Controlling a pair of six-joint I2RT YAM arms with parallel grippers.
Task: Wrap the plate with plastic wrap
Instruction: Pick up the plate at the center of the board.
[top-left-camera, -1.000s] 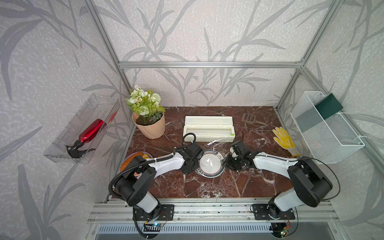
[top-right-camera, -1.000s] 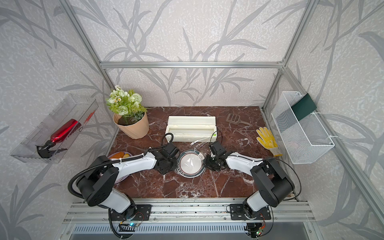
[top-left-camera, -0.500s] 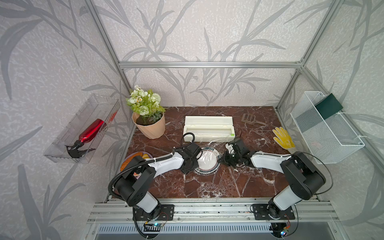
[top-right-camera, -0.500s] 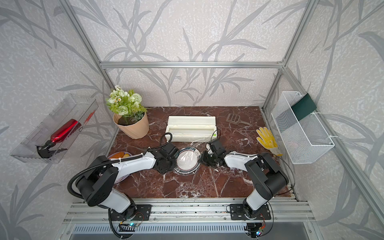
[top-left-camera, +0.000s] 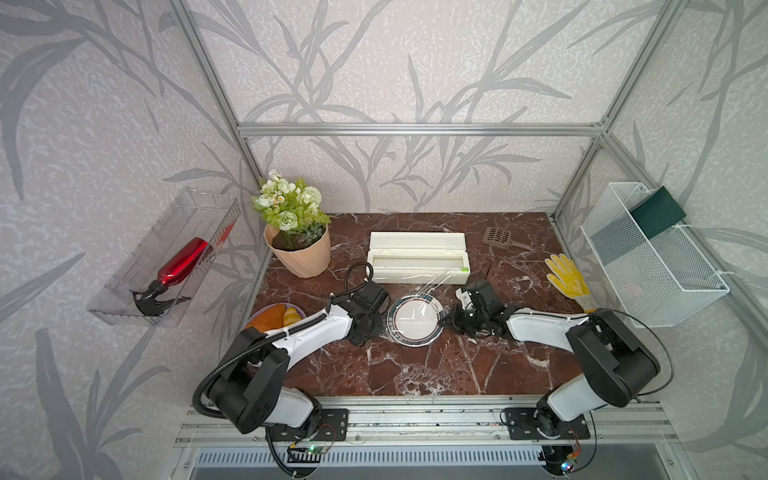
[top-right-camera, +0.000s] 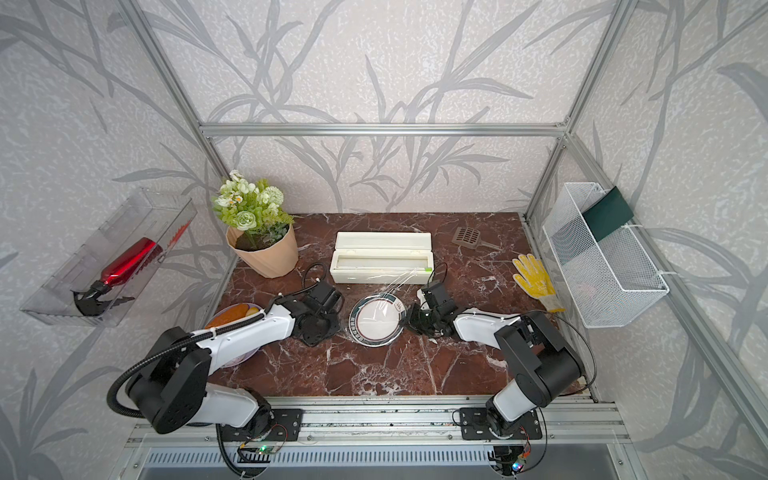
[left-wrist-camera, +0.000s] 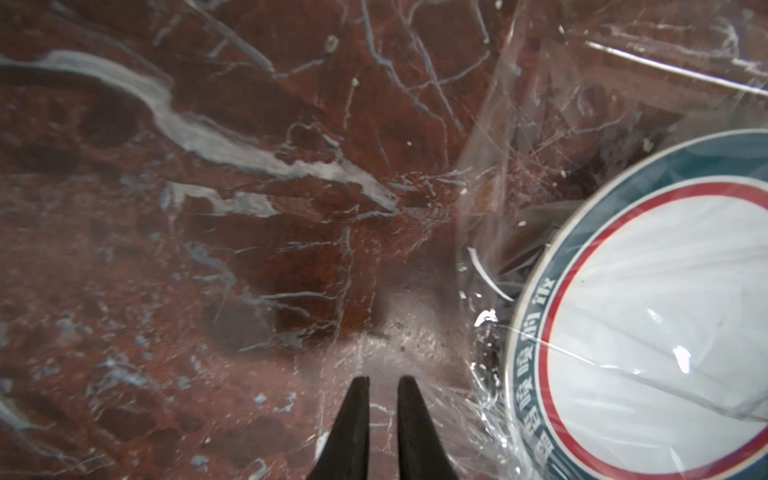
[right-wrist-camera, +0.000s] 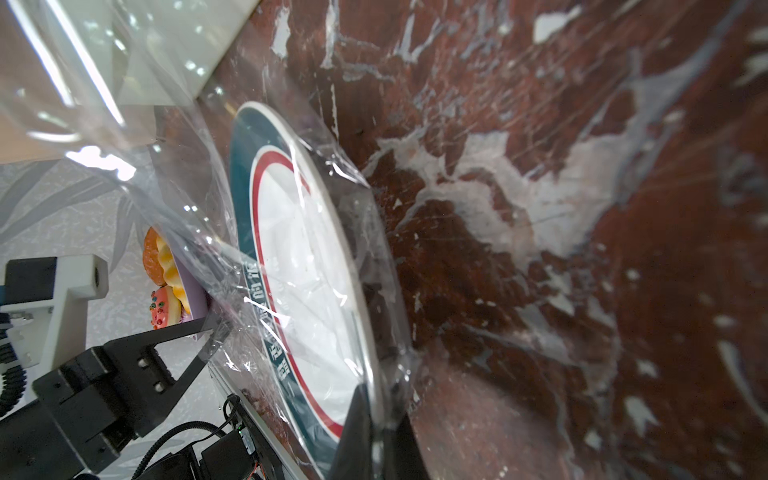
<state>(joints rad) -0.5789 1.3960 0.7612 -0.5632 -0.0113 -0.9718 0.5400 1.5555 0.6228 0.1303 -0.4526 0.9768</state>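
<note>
while right gripper (right-wrist-camera: 380, 415) pinches plastic wrap (top-left-camera: 430, 281) tight at the rim of plate (top-left-camera: 413, 320) (mid-table, just before dispenser box (top-left-camera: 417, 257)), left gripper (left-wrist-camera: 383, 386) stands barely parted, empty; risk: wrap seems uncut from box, so a tug may drag plate

Flower pot (top-left-camera: 299, 253) back left; cream box (top-left-camera: 417, 257) centre back; scoop (top-left-camera: 496, 237), yellow glove (top-left-camera: 567, 276) right; toy bread (top-left-camera: 268, 319) left.

White arm shells (top-left-camera: 316, 330), black joints (top-left-camera: 611, 361), black ribbed cable (top-left-camera: 224, 362).
</note>
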